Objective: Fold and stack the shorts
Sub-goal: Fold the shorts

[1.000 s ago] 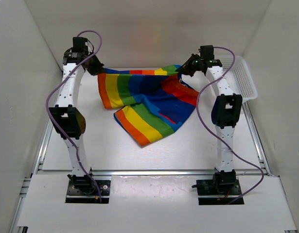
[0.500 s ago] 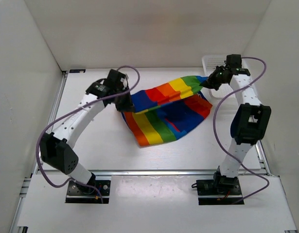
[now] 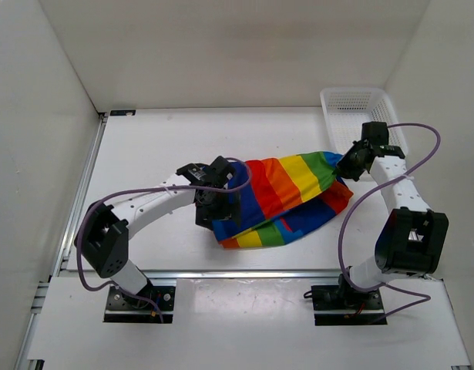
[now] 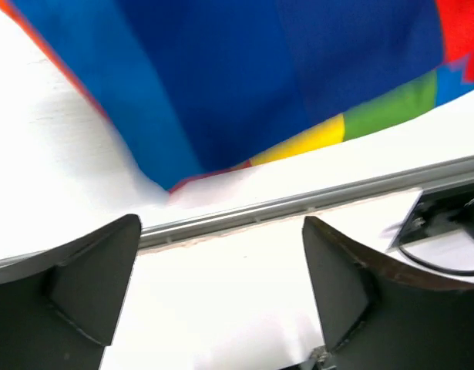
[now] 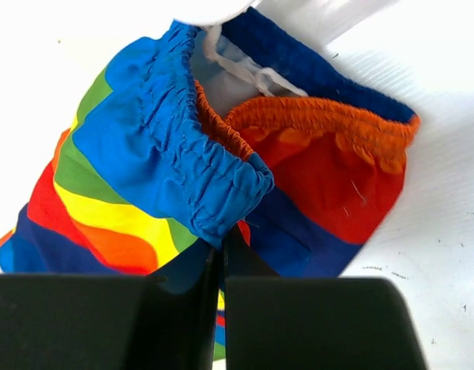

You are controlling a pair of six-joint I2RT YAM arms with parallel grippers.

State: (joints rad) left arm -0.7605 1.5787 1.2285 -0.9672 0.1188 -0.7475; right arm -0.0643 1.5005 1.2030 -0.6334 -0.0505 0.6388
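Left wrist view: shorts (image 4: 244, 77) blurred, cut off at top edge. Right wrist view: cloth's lower part hidden behind right gripper (image 5: 219, 266). Overhead: basket (image 3: 352, 100) near end behind arm.

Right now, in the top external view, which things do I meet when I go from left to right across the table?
Left gripper, open → rainbow-striped shorts → right gripper, shut on the shorts. The white mesh basket lies behind the right gripper and overlaps it from left to right, so I leave it out of the order.
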